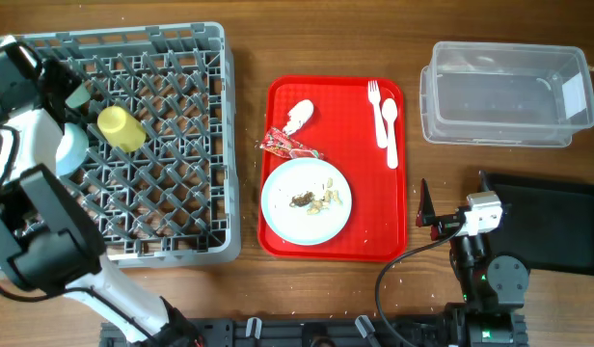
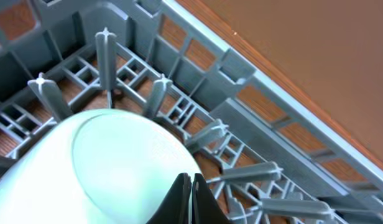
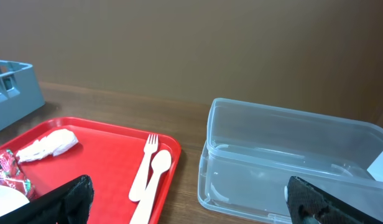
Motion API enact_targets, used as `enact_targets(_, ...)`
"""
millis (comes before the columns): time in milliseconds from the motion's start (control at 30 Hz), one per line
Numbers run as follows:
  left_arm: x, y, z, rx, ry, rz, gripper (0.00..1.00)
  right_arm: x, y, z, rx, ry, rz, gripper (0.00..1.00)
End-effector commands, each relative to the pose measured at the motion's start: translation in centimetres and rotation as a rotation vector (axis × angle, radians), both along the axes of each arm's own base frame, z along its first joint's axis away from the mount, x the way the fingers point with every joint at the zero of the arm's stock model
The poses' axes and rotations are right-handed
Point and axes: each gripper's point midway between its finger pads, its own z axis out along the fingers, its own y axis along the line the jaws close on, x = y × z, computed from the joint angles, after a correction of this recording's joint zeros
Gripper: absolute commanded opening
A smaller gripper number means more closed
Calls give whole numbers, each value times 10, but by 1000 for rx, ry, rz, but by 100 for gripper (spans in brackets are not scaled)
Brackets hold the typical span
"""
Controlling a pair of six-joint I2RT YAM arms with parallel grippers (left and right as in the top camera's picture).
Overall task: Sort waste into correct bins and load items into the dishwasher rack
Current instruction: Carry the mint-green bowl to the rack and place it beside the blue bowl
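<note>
The grey dishwasher rack [image 1: 186, 207] stands at the left and holds the yellow cup [image 1: 121, 128]. My left gripper [image 2: 192, 190] is low inside the rack [image 2: 241, 81], shut on the rim of the pale mint bowl [image 2: 110, 165], which also shows in the overhead view [image 1: 69, 150]. The white plate [image 1: 292, 188] carries the food scraps [image 1: 319, 200]. The napkin [image 1: 297, 116], red wrapper [image 1: 283, 145], fork [image 1: 376, 108] and spoon [image 1: 391, 135] lie beside it. My right gripper [image 1: 430, 219] [image 3: 194, 205] is open and empty, right of the red tray. The saucer is hidden.
The red serving tray [image 1: 369, 226] lies mid-table. The clear tub [image 1: 504, 92] [image 3: 291, 155] stands at the far right, and the black tray [image 1: 557, 226] lies in front of it, beside my right arm.
</note>
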Motion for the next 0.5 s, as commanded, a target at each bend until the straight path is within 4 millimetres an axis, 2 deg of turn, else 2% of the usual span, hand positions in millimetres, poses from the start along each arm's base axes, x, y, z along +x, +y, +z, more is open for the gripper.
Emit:
enact_targets(0, -12, 17, 1, 31, 31, 40, 4, 0, 0, 1, -11, -8, -2, 100)
enact_targets(67, -24, 18, -6, 5, 78, 51, 4, 0, 0, 1, -11, -8, -2, 100)
enact_targets(167, -53, 17, -10, -73, 159, 101, 4, 0, 0, 1, -11, -8, -2, 100)
enact_targets(233, -73, 18, 4, -125, 168, 161, 4, 0, 0, 1, -11, -8, -2, 100)
enact_targets(367, -110, 28, 76, -137, 59, 271, 4, 0, 0, 1, -11, -8, -2, 100)
enact_targets(400, -125, 30, 101, -121, 21, 292, 4, 0, 0, 1, -11, -8, -2, 100)
enact_targets(467, -157, 31, 137, -112, -27, 348, 4, 0, 0, 1, -11, -8, -2, 100)
